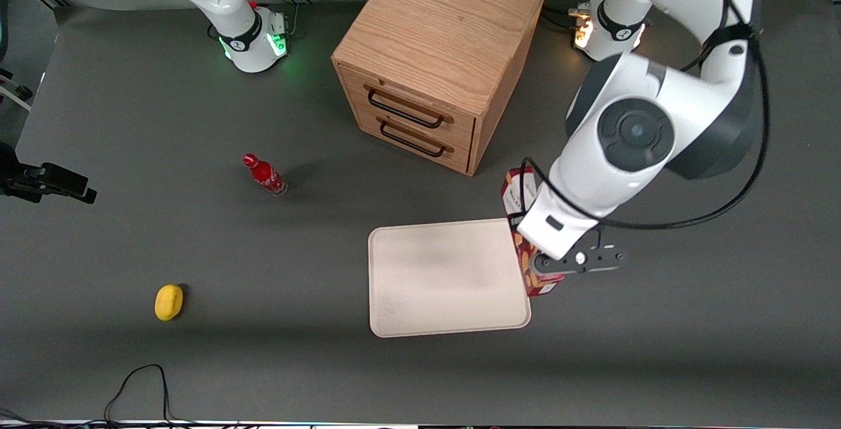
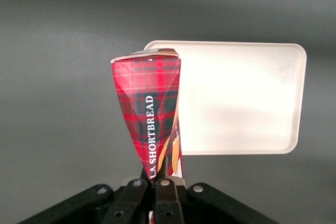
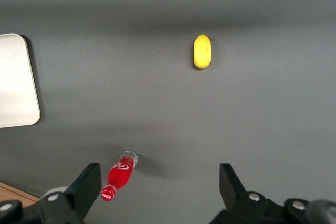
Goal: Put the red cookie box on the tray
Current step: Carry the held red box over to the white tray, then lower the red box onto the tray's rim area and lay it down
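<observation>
Red cookie box (image 1: 519,194), a slim tartan carton with cookie pictures, hangs clamped in the claw (image 1: 550,265) just over the tray's (image 1: 447,278) working-arm edge. Open surface (image 1: 657,337) flanks the tray; a wooden drawer cabinet (image 1: 437,61) stands farther from the camera.

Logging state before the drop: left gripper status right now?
Left gripper: shut on the red cookie box, holding it lifted at the edge of the tray on the working arm's side, not yet set down.
</observation>
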Robot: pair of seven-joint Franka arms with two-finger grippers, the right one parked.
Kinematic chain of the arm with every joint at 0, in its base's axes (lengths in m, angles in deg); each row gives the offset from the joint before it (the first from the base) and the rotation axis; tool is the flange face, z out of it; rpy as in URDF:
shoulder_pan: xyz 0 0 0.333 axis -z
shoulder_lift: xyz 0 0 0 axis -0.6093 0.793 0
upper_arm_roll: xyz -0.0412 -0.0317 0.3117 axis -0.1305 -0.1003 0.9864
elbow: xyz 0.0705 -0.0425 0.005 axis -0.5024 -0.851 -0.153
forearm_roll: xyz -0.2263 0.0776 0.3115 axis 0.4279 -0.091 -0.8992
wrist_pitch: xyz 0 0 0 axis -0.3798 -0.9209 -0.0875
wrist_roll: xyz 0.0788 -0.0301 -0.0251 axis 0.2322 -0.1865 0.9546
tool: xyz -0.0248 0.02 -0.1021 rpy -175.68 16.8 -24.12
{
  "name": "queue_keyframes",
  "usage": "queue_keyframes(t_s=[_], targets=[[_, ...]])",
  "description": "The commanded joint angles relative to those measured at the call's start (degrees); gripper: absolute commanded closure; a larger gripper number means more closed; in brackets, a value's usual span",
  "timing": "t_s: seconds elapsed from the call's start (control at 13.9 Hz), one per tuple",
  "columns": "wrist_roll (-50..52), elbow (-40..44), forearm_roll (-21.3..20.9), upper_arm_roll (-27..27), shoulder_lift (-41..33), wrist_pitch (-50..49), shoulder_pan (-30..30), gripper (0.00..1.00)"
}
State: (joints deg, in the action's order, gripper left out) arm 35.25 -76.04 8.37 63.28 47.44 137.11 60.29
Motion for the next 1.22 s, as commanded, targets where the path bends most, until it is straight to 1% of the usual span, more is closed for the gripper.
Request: queue_keyframes(t_s=[0.0, 0.22, 0.58, 0.86, 1.15], targets=[[0.8, 0.9, -0.7, 0.3, 5.2, 4.0, 0.5, 1.0], [0.0, -0.1, -0.8, 0.4, 9.6, 8.3, 0.5, 1.0], [-3.2, -1.4, -0.9, 0.5, 14.1, 9.3, 0.2, 1.0], [-2.7, -4.6, -0.7, 0.5, 14.9, 15.5, 0.2, 1.0], [-2.6, -5.2, -0.7, 0.5, 15.0, 16.8, 0.1, 1.0]])
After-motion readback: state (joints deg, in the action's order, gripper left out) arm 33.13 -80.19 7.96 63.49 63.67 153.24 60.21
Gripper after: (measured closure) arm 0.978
